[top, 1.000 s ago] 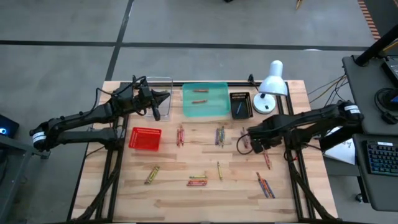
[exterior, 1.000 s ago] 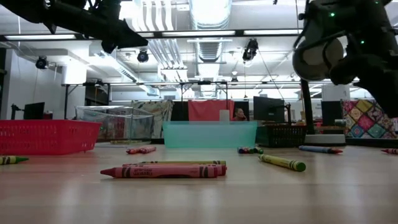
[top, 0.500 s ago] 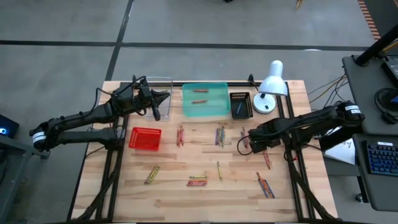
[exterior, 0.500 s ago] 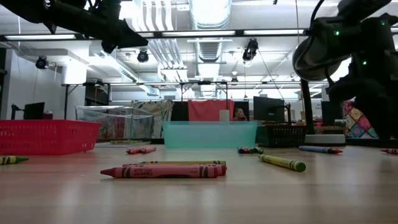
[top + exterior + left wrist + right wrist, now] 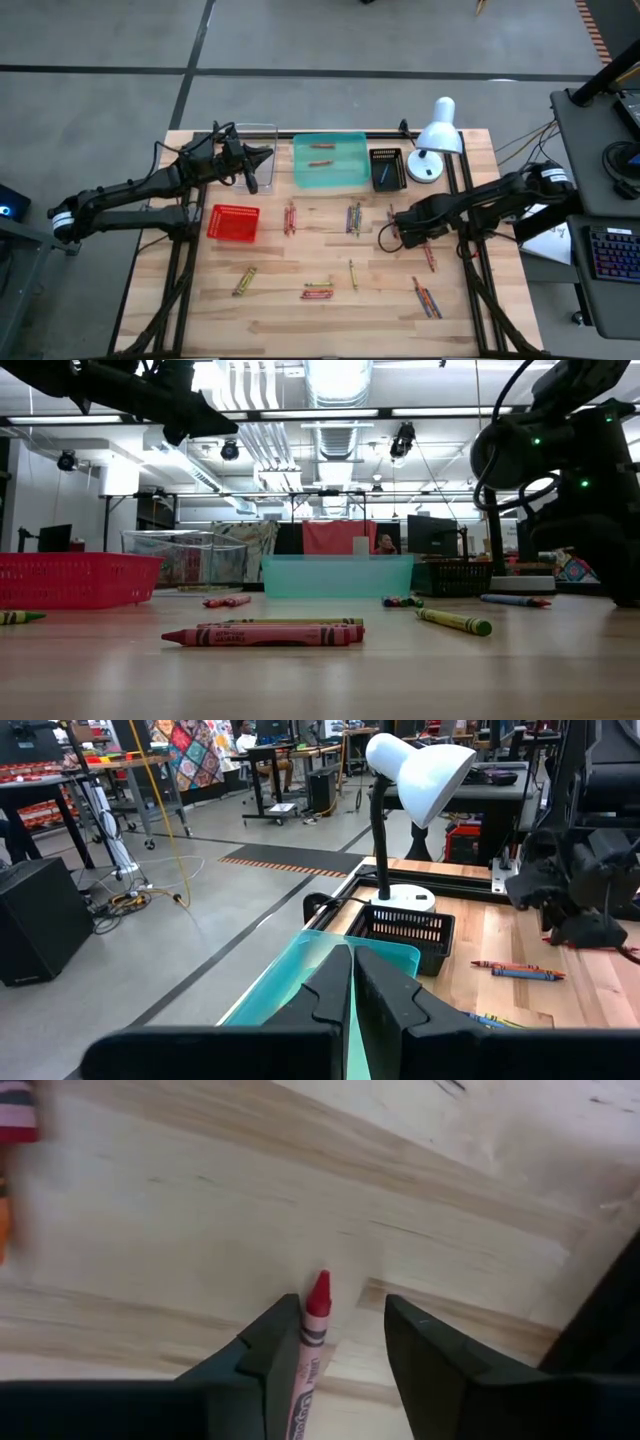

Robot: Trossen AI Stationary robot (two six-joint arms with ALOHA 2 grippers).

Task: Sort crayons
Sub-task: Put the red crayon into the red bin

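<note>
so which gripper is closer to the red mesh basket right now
Left. The left gripper hovers just behind the red mesh basket, by the clear bin; the right gripper is across the table.

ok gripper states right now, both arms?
Left gripper: shut, empty, hovering by the clear bin.
Right gripper: open, low over the table, a red crayon between its fingers, not gripped.

You have two arms, one red basket [image 5: 232, 222], one teal tray [image 5: 330, 161], one black basket [image 5: 387, 167], one lamp [image 5: 435, 138] and many loose crayons [image 5: 318, 291].
</note>
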